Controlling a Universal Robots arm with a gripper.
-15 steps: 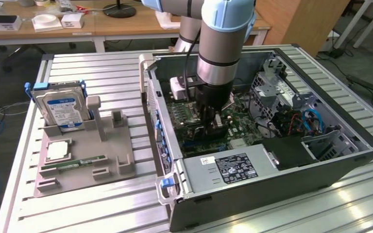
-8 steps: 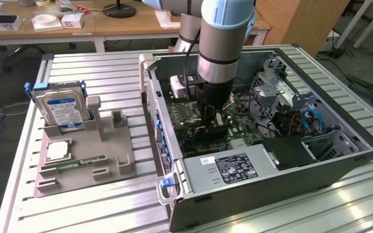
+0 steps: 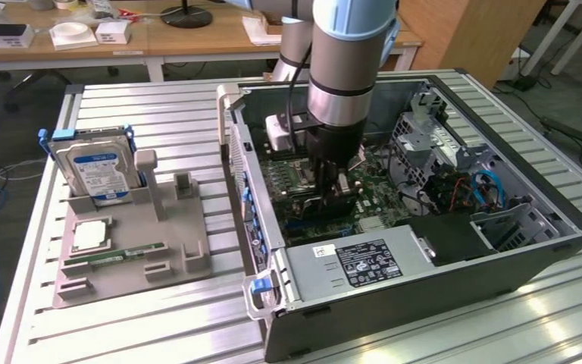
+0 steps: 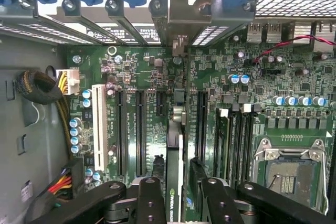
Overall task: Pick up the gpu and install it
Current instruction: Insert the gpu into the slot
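My gripper [image 3: 333, 182] reaches down inside the open computer case [image 3: 423, 280], shut on the gpu [image 3: 323, 206]. The card hangs upright just above the green motherboard [image 3: 372, 205]. In the wrist view the gpu [image 4: 173, 156] shows edge-on between my two black fingers [image 4: 149, 198], which press on both of its faces. Its silvery bracket end [image 4: 181, 19] sits at the case's rear slot openings. The card's edge runs along the line of the black expansion slots [image 4: 139, 129]; I cannot tell whether it touches a slot.
A grey parts holder [image 3: 129, 265] stands on the exterior view's left, with a blue-labelled hard drive [image 3: 94, 171], a processor chip [image 3: 89, 235] and a slim memory stick [image 3: 114, 255]. Inside the case are a power supply [image 3: 357, 262], drive cages [image 3: 442, 136], cables [image 4: 37, 87] and a CPU socket [image 4: 286, 177].
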